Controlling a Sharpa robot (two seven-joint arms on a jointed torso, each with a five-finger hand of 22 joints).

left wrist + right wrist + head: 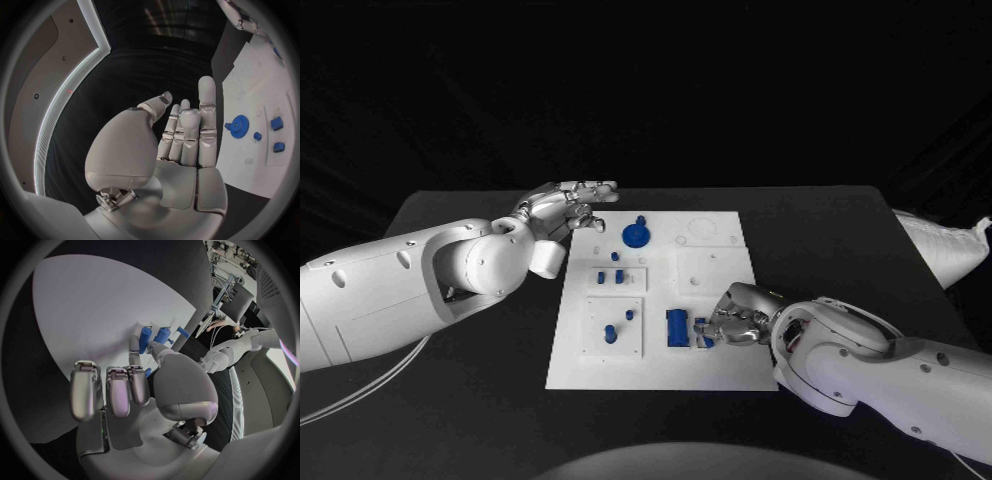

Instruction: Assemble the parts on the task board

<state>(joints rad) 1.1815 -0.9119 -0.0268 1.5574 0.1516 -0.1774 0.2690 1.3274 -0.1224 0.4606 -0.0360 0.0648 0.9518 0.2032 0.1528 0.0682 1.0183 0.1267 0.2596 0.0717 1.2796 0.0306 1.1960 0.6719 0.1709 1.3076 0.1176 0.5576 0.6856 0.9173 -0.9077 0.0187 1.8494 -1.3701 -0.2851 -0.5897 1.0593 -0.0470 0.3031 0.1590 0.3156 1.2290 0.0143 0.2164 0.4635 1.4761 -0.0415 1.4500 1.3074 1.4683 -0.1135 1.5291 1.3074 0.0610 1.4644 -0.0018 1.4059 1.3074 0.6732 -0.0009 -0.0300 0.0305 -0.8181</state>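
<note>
White task board (pixel 718 370) carries small blue parts (pixel 676 327); the left hand holds nothing, the right has a blue part between thumb and forefinger.

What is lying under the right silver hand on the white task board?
Under the right silver hand, a small blue piece peeks out on the white task board; the fingers cover the rest, which is between thumb and forefinger.
</note>
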